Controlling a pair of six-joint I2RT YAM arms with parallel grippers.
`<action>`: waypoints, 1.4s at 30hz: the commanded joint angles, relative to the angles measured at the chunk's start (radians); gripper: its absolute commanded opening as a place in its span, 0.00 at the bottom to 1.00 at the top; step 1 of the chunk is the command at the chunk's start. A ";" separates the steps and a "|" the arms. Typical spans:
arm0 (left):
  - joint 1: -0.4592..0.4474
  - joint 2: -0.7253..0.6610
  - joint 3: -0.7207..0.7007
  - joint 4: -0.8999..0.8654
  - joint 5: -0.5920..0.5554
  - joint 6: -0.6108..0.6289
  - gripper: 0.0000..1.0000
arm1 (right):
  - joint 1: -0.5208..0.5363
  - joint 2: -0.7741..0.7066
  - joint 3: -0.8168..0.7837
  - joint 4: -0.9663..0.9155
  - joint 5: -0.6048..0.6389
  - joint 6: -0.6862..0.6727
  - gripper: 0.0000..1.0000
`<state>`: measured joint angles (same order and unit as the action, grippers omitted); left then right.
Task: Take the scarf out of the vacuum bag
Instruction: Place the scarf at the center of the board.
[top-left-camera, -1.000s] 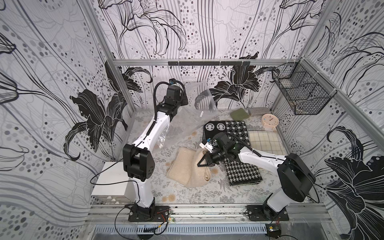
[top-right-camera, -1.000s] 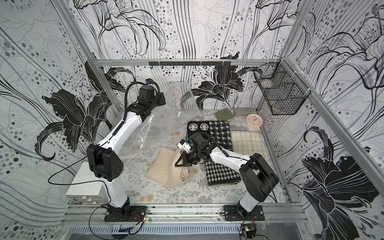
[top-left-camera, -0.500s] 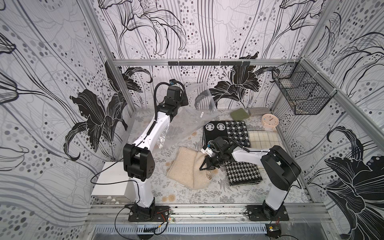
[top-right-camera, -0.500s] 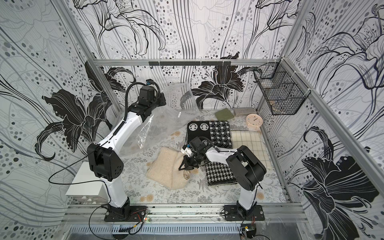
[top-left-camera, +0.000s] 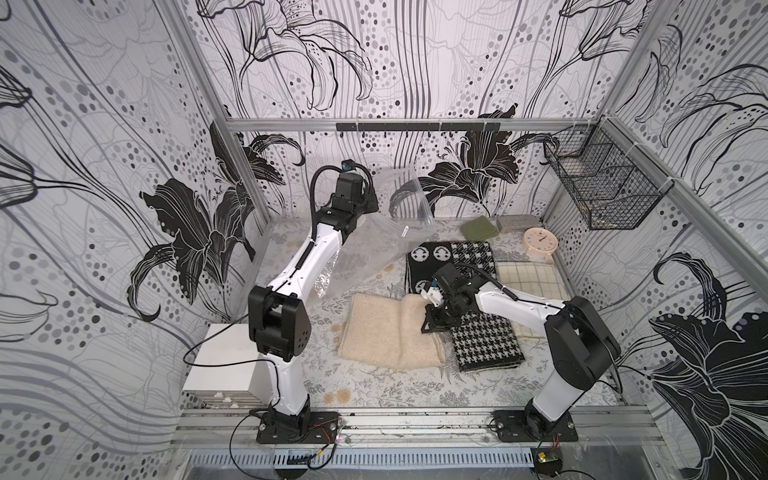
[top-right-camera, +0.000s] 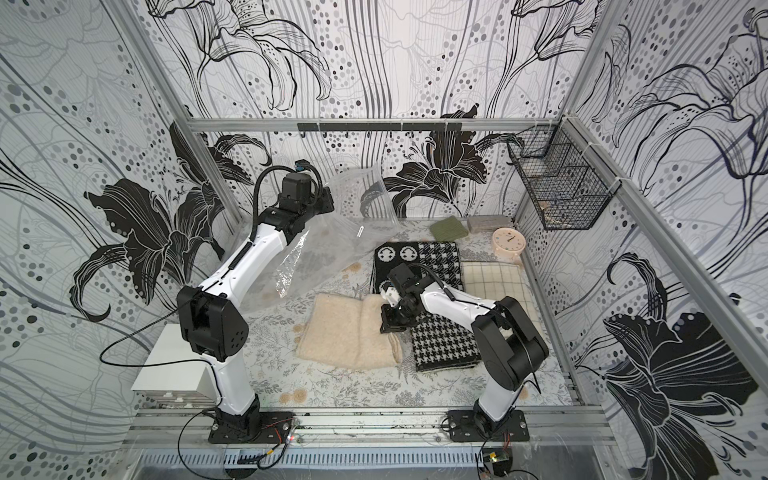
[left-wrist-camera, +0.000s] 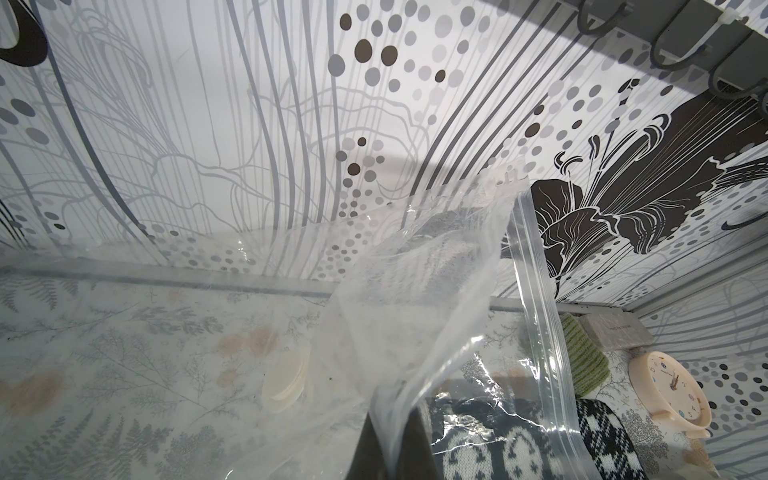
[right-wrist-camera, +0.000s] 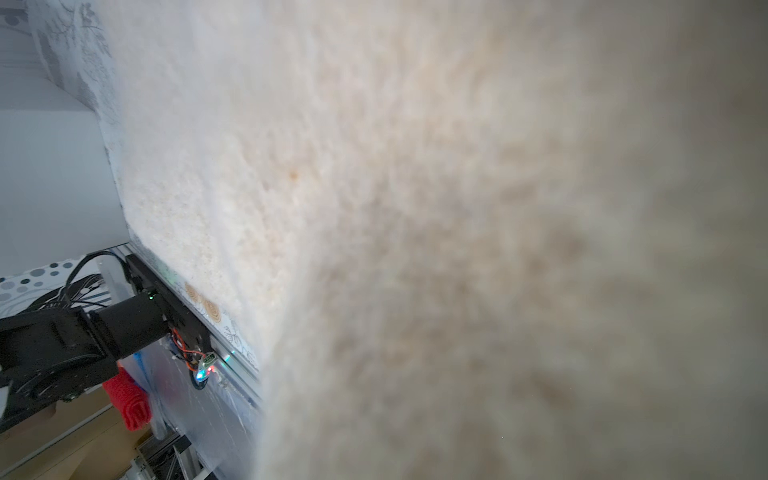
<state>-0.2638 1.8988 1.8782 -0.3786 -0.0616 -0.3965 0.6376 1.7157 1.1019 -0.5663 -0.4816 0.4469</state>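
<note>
The cream scarf (top-left-camera: 386, 332) lies on the table (top-left-camera: 374, 395) outside the vacuum bag (top-left-camera: 374, 249), its right edge pinched by the right gripper (top-left-camera: 432, 322). The left gripper (top-left-camera: 368, 201), pressed shut on the bag, holds it raised behind; a houndstooth cloth (top-left-camera: 486, 345) borders the scarf

One clear vacuum bag (top-left-camera: 365, 249), one cream scarf (top-left-camera: 386, 332), one alarm clock (top-left-camera: 540, 240), one wire basket (top-left-camera: 602, 187), one green knit cloth (top-left-camera: 478, 227), two robot arms (top-left-camera: 309, 257) (top-left-camera: 511, 303).

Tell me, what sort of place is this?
Likely a robot test booth: left arm and right arm bolted to a rail, patterned walls on a metal frame, props like a scarf, bag and clock.
</note>
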 joint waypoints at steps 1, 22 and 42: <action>-0.005 0.003 0.024 0.041 0.006 0.004 0.00 | 0.014 0.066 0.026 -0.017 0.014 -0.025 0.00; -0.006 0.009 0.045 0.026 -0.002 0.010 0.00 | 0.071 0.174 0.132 0.009 -0.119 -0.097 0.00; -0.011 0.019 0.070 0.013 -0.009 0.024 0.00 | 0.025 0.106 0.089 -0.111 0.038 -0.133 0.00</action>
<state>-0.2695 1.9087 1.9175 -0.3904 -0.0628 -0.3893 0.6613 1.8473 1.1725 -0.6067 -0.5049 0.3454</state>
